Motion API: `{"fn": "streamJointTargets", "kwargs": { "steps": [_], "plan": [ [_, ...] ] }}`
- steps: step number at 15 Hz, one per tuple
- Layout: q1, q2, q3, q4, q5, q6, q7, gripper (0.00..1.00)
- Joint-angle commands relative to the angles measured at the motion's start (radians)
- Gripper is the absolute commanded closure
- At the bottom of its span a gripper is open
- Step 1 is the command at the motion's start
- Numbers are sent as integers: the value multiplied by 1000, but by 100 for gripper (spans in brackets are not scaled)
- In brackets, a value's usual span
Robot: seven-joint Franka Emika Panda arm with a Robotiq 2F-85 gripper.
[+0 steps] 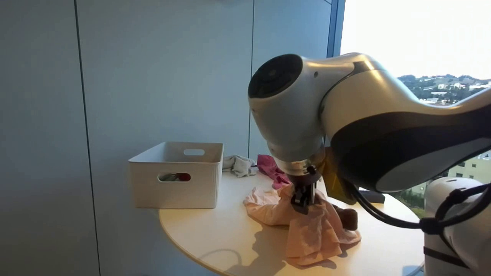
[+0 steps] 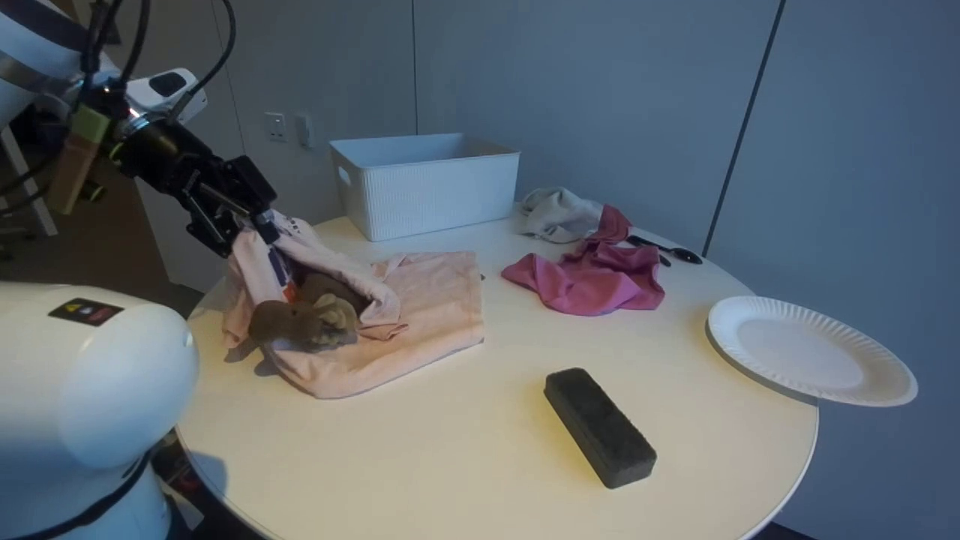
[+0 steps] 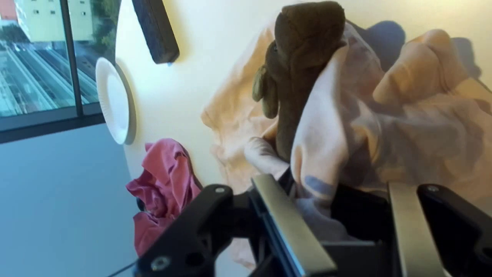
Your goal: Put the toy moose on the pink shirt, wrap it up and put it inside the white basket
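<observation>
The toy moose (image 2: 289,322) is brown and lies on the pale pink shirt (image 2: 427,300). Its head sticks out and folds of shirt cover most of its body. In the wrist view, the moose's head (image 3: 307,42) shows above the shirt's folds (image 3: 423,127). My gripper (image 2: 244,238) is shut on a bunched part of the shirt behind the moose, drawn up like a tent. In the wrist view, cloth fills the space between my fingers (image 3: 319,188); the exact fingertip contact is partly hidden. The white basket (image 2: 442,199) stands at the table's far edge.
A magenta cloth (image 2: 592,277) and a grey cloth (image 2: 559,214) lie beside the basket. A black spoon (image 2: 684,255) lies behind them. A dark block (image 2: 600,427) and a white paper plate (image 2: 810,352) are on the table. Something red (image 1: 183,176) shows through the basket's handle hole.
</observation>
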Motion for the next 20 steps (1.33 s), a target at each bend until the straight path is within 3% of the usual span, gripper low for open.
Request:
{"fn": "streamJointTargets", "kwargs": {
  "steps": [1,5,6,9,12,14,15,17,18,20],
  "plan": [
    [-82,-110,-40,0,-14,-39,42,93],
    [-195,-26,-130,-8,-199,50,215,93],
    [-268,-3,-127,-13,-204,100,250,93],
    [-390,120,-165,-29,-323,224,451,92],
    [-552,230,-117,-40,-441,317,665,93],
    [-643,306,-64,-34,-482,312,807,92],
    [-670,358,-40,-17,-488,277,877,67],
    [-695,451,-5,9,-479,203,1013,64],
    [-582,503,-99,27,-490,111,1086,58],
    [-524,563,-139,65,-406,1,1139,42]
  ]
}}
